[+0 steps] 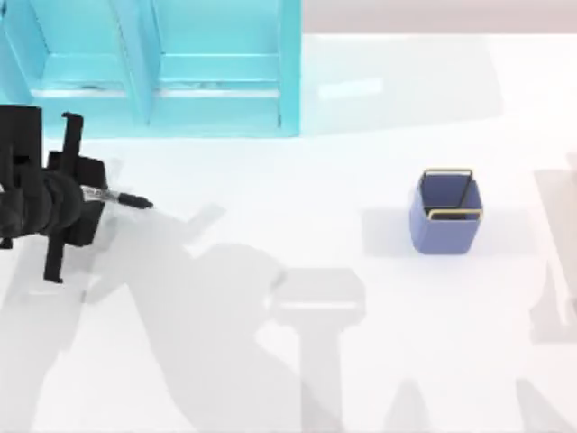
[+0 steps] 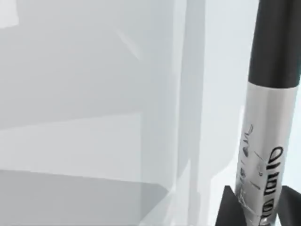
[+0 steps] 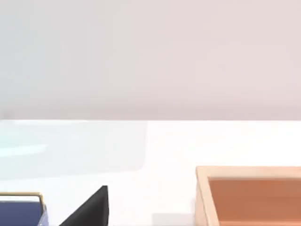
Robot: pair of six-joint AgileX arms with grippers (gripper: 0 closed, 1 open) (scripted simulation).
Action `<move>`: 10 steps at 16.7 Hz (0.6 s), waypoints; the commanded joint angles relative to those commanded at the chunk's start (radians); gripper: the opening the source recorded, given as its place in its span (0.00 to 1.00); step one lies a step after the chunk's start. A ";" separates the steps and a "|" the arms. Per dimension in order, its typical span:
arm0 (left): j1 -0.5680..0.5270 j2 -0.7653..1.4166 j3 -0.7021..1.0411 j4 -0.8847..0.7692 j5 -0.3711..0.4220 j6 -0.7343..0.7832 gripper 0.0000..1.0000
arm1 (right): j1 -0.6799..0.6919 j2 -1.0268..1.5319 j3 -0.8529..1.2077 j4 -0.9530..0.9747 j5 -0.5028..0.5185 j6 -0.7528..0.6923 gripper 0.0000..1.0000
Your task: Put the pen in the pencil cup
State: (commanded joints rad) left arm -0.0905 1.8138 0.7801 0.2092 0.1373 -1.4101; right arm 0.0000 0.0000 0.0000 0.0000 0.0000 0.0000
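Left gripper (image 1: 90, 193) sits at the far left of the table (image 1: 297, 271), well apart from the cup (image 1: 446, 216), and pinches the pen (image 1: 122, 198). Pen pokes out of the gripper toward the cup side, black tip leading, roughly level in the top view. Whether the pen is off the table or touching it: can't tell.

Left wrist view: pen (image 2: 268, 141) runs up the frame, silvery printed band seated between two black fingers (image 2: 230, 209), black end past the band. Behind it pale table and grey shadow.

Cup stands upright on the table, right of centre, mouth open, gold rim showing. It's well apart from the pen, with bare table between them. Shelf unit (image 1: 162, 63), turquoise, sits at the far edge of the table, on the gripper's side and well left of the cup.

Right arm: parked off to the right of the cup. Right wrist view shows a corner of the cup (image 3: 21, 209), one black fingertip (image 3: 91, 209) near it, and an orange-brown tray (image 3: 249, 195) farther off. Right gripper state: cannot tell.
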 joint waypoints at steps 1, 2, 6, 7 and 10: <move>-0.003 -0.056 -0.010 -0.047 -0.003 -0.003 0.00 | 0.000 0.000 0.000 0.000 0.000 0.000 1.00; -0.007 -0.119 -0.021 -0.098 -0.005 -0.006 0.00 | 0.000 0.000 0.000 0.000 0.000 0.000 1.00; -0.024 -0.428 -0.063 -0.316 -0.014 -0.017 0.00 | 0.000 0.000 0.000 0.000 0.000 0.000 1.00; -0.028 -0.507 -0.075 -0.372 -0.016 -0.018 0.00 | 0.000 0.000 0.000 0.000 0.000 0.000 1.00; -0.036 -0.698 -0.110 -0.529 -0.024 -0.026 0.00 | 0.000 0.000 0.000 0.000 0.000 0.000 1.00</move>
State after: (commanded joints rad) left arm -0.1263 1.1153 0.6698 -0.3202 0.1135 -1.4357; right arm 0.0000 0.0000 0.0000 0.0000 0.0000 0.0000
